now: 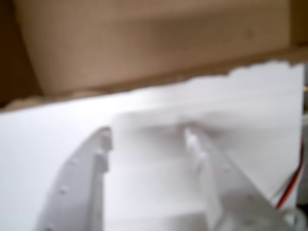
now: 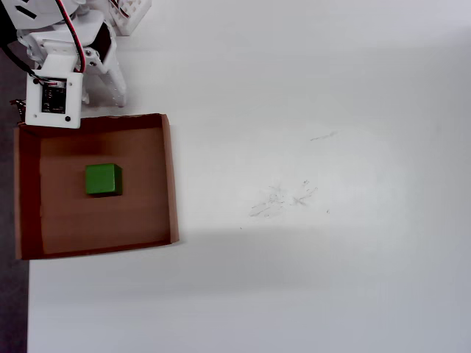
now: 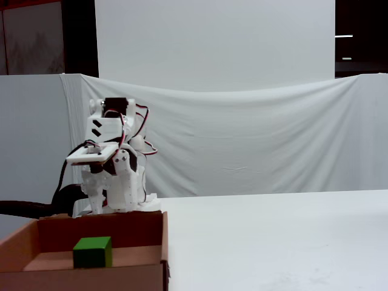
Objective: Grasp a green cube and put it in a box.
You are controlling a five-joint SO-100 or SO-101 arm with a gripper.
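Observation:
The green cube (image 2: 102, 179) rests on the floor of the box (image 2: 171, 176), a little left of its middle in the overhead view. In the fixed view the cube (image 3: 93, 252) sits inside the box (image 3: 91, 280) at the lower left. My gripper (image 2: 103, 101) is folded back near the arm's base, just beyond the box's far wall, over the white table. In the wrist view the gripper (image 1: 148, 134) is open and empty, with bare white table between its fingers (image 1: 98, 159), and the brown box (image 1: 144, 43) lies ahead, blurred. The cube is out of the wrist view.
The arm's white base and red wires (image 2: 70, 29) stand at the overhead view's top left, beside a white object (image 2: 129, 11). Faint scuff marks (image 2: 283, 197) lie mid-table. A white cloth backdrop (image 3: 254, 133) hangs behind the table. A dark strip (image 2: 11, 294) runs along the table's left edge.

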